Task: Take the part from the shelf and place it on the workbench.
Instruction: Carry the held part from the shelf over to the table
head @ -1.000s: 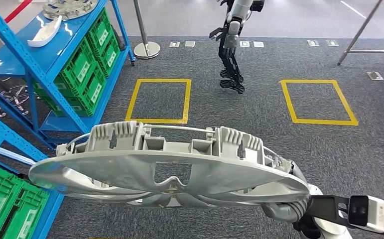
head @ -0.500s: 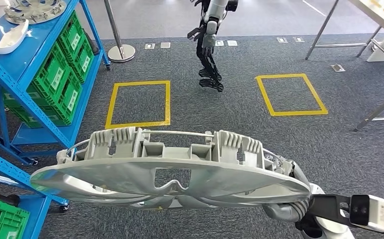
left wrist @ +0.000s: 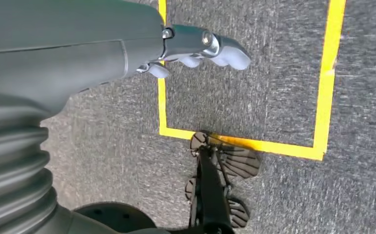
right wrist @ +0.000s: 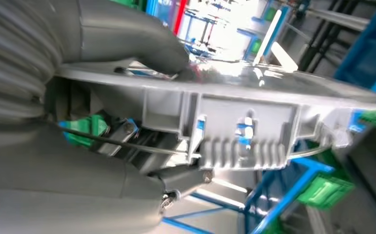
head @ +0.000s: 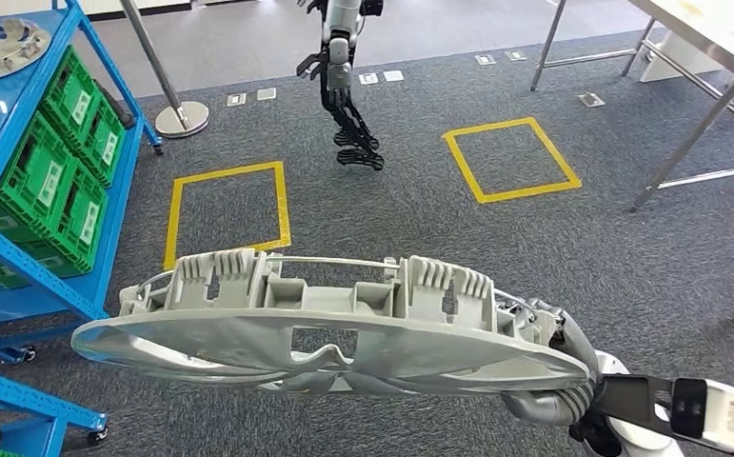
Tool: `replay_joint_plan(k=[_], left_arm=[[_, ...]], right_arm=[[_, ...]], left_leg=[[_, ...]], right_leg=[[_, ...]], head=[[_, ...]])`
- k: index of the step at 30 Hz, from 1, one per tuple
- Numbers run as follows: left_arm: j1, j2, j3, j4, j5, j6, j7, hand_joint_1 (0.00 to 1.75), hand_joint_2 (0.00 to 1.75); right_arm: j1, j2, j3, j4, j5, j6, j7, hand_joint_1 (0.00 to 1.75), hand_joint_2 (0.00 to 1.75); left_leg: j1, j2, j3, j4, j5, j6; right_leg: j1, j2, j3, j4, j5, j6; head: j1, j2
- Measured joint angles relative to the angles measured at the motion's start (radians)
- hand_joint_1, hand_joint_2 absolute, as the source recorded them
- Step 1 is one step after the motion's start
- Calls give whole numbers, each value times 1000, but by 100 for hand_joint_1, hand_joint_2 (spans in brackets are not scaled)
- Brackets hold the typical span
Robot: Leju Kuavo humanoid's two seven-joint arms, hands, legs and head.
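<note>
1. The whole head view has swung since a second ago — the blue shelf (head: 29, 181) with its green crates (head: 53, 186) has slid to the left edge, and the metal legs and top of a workbench (head: 715, 48) have come into sight at the upper right. That is the camera turning with the robot, not the things moving; the yellow floor squares (head: 225, 214) and the second robot (head: 342, 81) standing beyond them have shifted across the picture the same way.

2. For the task this reads as the carry stage: the part is off the shelf and the robot is turning toward the workbench, which is well apart across the grey carpet. Placing is not yet done.

3. The part (head: 325, 328) — a wide grey plastic panel with ribbed blocks along its far edge — sits in the same spot in the head view as before, held roughly level and low in front of the body.

4. The right hand (head: 553, 376) grips the part's right end. In the right wrist view its thumb (right wrist: 142, 41) presses on one face and its fingers (right wrist: 183, 178) clamp from the opposite side, the edge pinched between them.

5. The left hand (left wrist: 195, 48) hangs over the carpet beside a yellow line, holding nothing; its fingers look loosely extended.
</note>
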Motion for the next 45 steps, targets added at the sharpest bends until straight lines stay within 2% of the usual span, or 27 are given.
replay_joint_plan(k=[2,3,4,5,7,9,10,11,13,15,17,18,19,20,22,24,27,29,32,34,35,37,39,40,42,44,45], left_arm=[[1,0,1,0,1,-2,-4,0,175],[2,-1,2,0,2,-3,-6,0,175],[1,-1,2,1,2,-3,-8,0,175],[1,-2,4,1,3,-3,-9,0,175],[-1,-2,6,1,3,-3,-11,0,175],[-1,-2,7,1,3,-4,-13,0,175],[-2,-2,7,1,3,-6,-14,0,175],[-2,-2,8,1,3,-8,-15,0,175],[-5,-2,8,1,3,-11,-19,0,175],[-5,-1,8,1,3,-13,-21,0,175],[-3,1,8,1,3,-13,-21,0,175],[-3,2,8,1,3,-12,-20,0,175],[-3,3,8,1,3,-12,-20,0,175],[-3,4,8,1,3,-12,-19,0,175],[-5,5,8,1,3,-12,-19,0,175],[-7,7,9,1,5,-10,-19,0,175],[-10,7,11,1,15,-6,-18,0,175],[-12,6,14,1,20,-4,-19,0,175],[-9,5,25,1,34,3,-21,0,175],[-4,4,35,2,47,8,-21,0,175],[-2,4,39,2,52,10,-21,0,175],[1,3,48,2,55,12,-21,0,175],[3,2,54,2,54,15,-21,0,175],[4,1,56,2,53,17,-21,0,175],[4,-3,57,2,52,18,-22,0,175],[4,-6,57,2,51,18,-22,0,175],[4,-7,57,2,50,19,-23,0,175]], right_arm=[[-2,0,0,0,12,-1,2,175,175],[-3,0,0,0,18,-2,4,175,175],[-4,0,0,0,24,-2,6,175,175],[-7,0,0,0,29,-2,9,175,175],[-18,0,0,-1,33,-2,15,175,175],[-30,0,0,-4,33,-2,24,175,175],[-33,0,0,-5,33,-2,30,175,175],[-35,0,-1,-8,33,-2,36,175,175],[-36,0,-2,-12,33,-5,42,175,175],[-38,0,-3,-14,36,-10,41,175,175],[-37,0,-3,-15,38,-16,36,175,175],[-35,-1,-3,-15,40,-18,34,175,175],[-34,-1,-3,-15,41,-19,33,175,175],[-33,-1,-3,-15,42,-19,31,175,175],[-33,-1,-3,-15,43,-18,27,175,175],[-35,-1,-3,-15,43,-17,22,175,175],[-39,-2,-3,-15,45,-16,20,175,175],[-44,0,-2,-15,54,-17,18,175,175],[-51,3,0,-15,68,-19,14,175,175],[-46,0,1,-19,70,-21,5,175,175],[-41,-3,1,-23,70,-23,-2,175,175],[-26,-12,0,-37,76,-30,-21,175,175],[-2,-19,-1,-55,95,-44,-41,175,175],[14,-23,-2,-66,107,-50,-50,175,175],[47,-32,-3,-88,125,-58,-64,175,175],[68,-41,-5,-107,135,-61,-69,175,175],[75,-44,-7,-115,139,-63,-71,175,175]], left_leg=[[2,-21,-61,130,-55,-4],[2,-24,-78,161,-59,-4],[2,-25,-77,154,-42,-3],[3,-30,-58,109,-9,-2],[6,-68,4,-30,60,2],[7,-101,36,-109,84,7],[5,-102,38,-116,83,12],[4,-93,38,-118,85,19],[4,-74,41,-125,91,34],[4,-51,43,-130,94,45],[1,-28,41,-129,93,49],[1,-16,41,-129,92,50],[0,-5,41,-128,91,50],[1,5,41,-127,89,48],[-2,22,43,-122,84,42],[-7,34,45,-117,78,32],[-5,48,48,-118,74,16],[-1,23,35,-83,48,3],[2,-21,-48,98,-43,-6],[2,-24,-84,166,-52,-7],[3,-26,-74,140,-26,-6],[7,-49,-13,6,45,-2],[9,-79,32,-96,79,4],[8,-86,39,-112,80,9],[5,-72,41,-117,83,24],[6,-54,42,-124,90,39],[6,-44,42,-127,92,45]], right_leg=[[0,19,-1,0,0,-2],[0,29,-1,0,0,-2],[0,39,0,1,0,-2],[0,49,2,1,0,-1],[1,69,1,4,0,5],[0,88,-5,6,3,18],[0,97,-9,6,5,25],[-3,105,-12,3,8,33],[-4,85,-21,19,-3,43],[-2,40,-62,110,-56,48],[-1,20,-128,247,-118,54],[-2,18,-148,289,-129,55],[-2,16,-149,292,-120,56],[-3,11,-126,250,-93,56],[0,-21,-49,107,-32,51],[4,-45,-5,21,-9,38],[6,-28,-6,8,-6,19],[2,-14,-5,2,-1,8],[-1,8,-4,1,1,1],[0,27,-4,2,1,1],[-1,37,-3,2,1,2],[-1,56,0,4,1,7],[0,71,-3,6,1,18],[-1,78,-5,5,2,25],[-3,90,-8,2,6,39],[-2,69,-23,29,-13,49],[-2,51,-44,74,-41,52]], head=[[-4,0],[-5,0],[-6,0],[-6,0],[-7,0],[-7,0],[-7,0],[-6,0],[-5,0],[-1,0],[2,0],[2,0],[3,0],[3,0],[6,0],[6,0],[5,0],[2,0],[-4,0],[-6,0],[-6,0],[-7,0],[-8,0],[-8,0],[-8,0],[-5,0],[-2,0]])
